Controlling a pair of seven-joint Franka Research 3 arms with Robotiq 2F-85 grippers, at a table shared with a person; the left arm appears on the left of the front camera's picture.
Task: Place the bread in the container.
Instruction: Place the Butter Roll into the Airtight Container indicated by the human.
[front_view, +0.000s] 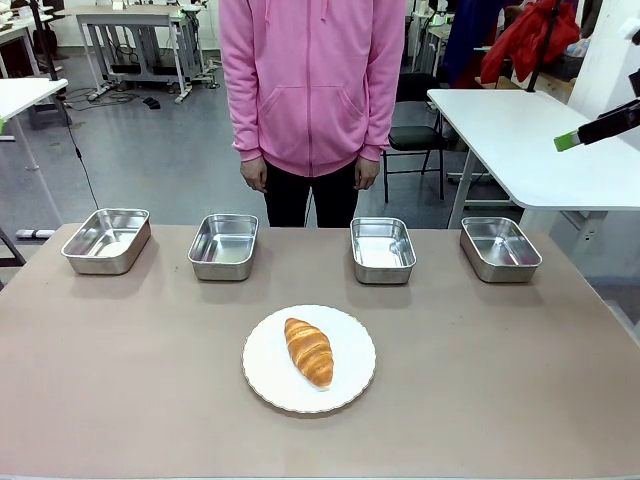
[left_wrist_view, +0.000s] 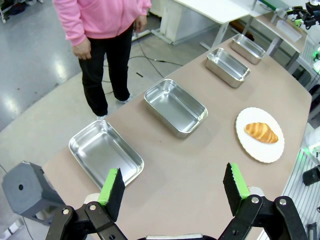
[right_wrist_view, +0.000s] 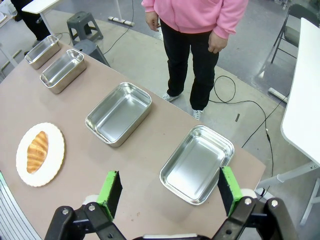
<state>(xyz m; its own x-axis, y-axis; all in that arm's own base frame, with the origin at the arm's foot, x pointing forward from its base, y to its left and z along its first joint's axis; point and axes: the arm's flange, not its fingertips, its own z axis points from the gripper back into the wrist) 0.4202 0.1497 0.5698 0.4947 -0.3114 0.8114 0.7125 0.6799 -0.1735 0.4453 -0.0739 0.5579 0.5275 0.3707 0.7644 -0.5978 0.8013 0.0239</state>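
The left gripper (left_wrist_view: 172, 172) hangs above the table's (front_view: 120, 380) left end near the leftmost tray (front_view: 106, 240), jaws spread wide and empty. The second tray (front_view: 223, 245), third tray (front_view: 382, 249) and rightmost tray (front_view: 500, 248) continue the row along the far edge, all empty, before a person (front_view: 312, 80) in a pink hoodie, and the croissant (front_view: 308, 351) lies on the round white plate (front_view: 265, 375) at mid-table, nearer than the trays. The right gripper (right_wrist_view: 169, 174) hovers above the right end, jaws likewise apart, gripping nothing.
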